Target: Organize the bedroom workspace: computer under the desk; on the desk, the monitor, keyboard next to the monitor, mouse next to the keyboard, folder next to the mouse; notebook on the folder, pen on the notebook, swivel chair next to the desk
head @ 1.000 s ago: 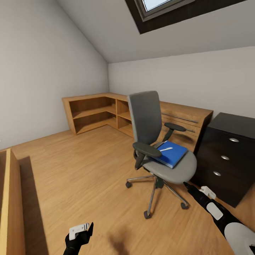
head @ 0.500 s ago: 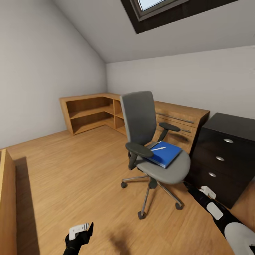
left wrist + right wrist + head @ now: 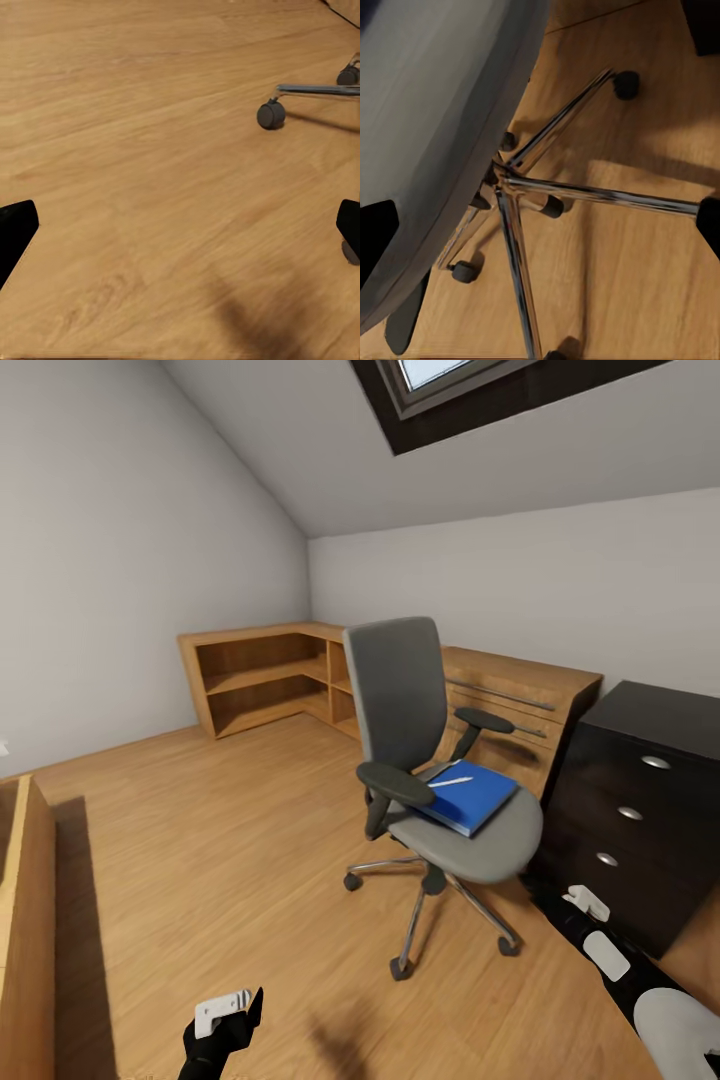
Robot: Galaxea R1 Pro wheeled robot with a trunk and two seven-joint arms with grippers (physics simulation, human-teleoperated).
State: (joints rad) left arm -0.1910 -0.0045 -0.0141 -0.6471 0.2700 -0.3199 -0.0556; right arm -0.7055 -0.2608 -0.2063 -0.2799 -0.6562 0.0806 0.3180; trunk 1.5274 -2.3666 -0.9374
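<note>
Wooden floor [image 3: 200, 840]: one swivel chair [image 3: 430, 760] carrying one folder [image 3: 468, 797] and one pen [image 3: 450, 782]; left gripper [image 3: 180, 225] and right gripper [image 3: 540, 225] both spread wide

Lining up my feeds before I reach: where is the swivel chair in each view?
Head view: swivel chair centre-right, beside the black drawers.
Left wrist view: casters and a chrome leg at an edge.
Right wrist view: seat underside and chrome star base, close.
Shared landmark: the chrome base.

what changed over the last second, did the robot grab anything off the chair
No grab. Only the camera swung, so the whole room slid sideways and back in the head view. The folder and pen still lie on the swivel chair seat; the left gripper and right gripper stay empty and low.
</note>
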